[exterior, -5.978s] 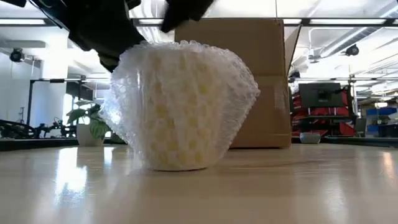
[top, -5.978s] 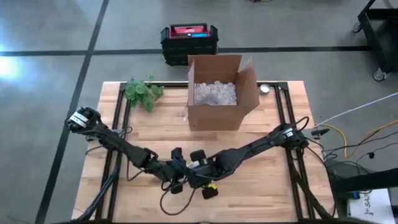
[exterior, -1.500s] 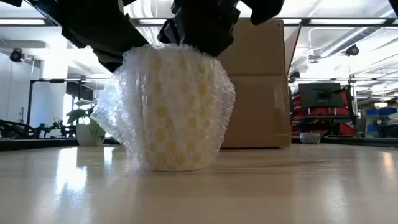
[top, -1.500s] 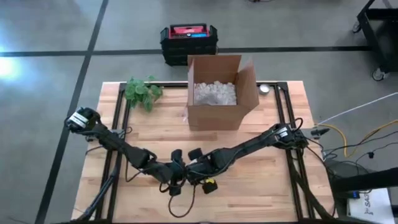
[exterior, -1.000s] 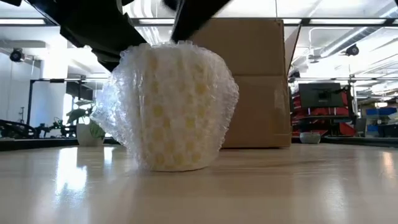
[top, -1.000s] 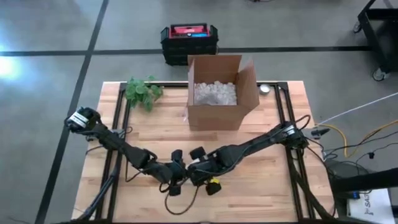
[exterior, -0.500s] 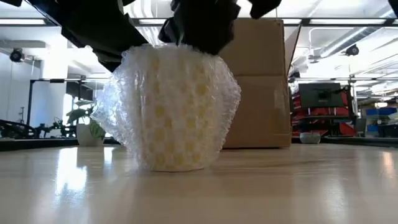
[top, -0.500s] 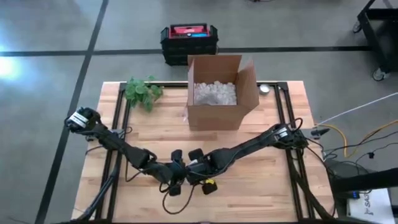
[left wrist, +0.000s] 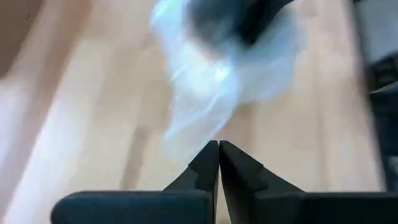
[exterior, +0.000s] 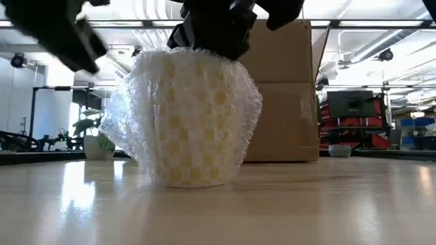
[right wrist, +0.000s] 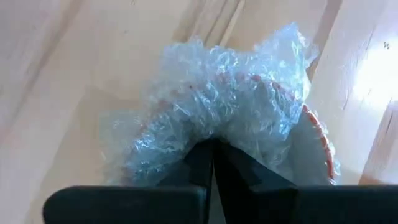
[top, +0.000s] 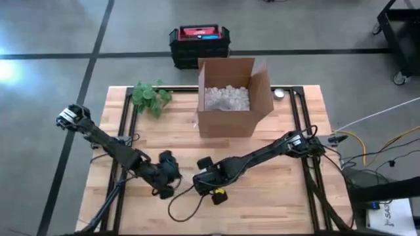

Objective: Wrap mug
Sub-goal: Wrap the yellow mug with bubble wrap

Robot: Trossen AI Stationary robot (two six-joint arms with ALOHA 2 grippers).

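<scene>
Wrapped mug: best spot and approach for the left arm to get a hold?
Probably the loose flap of bubble wrap bulging low on one side of the wrapped mug, approached level from that open side. The right gripper, jaws shut, already pinches the gathered wrap on top, so the top is taken. The left gripper, jaws shut, must open first.

Table (top: 289, 196): wrapped mug (exterior: 191, 116), box (top: 233, 98), plant (top: 151, 97).

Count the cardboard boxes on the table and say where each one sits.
1. The open cardboard box sits at the table's far edge, near the middle, with white packing fill inside. No other box shows.
</scene>
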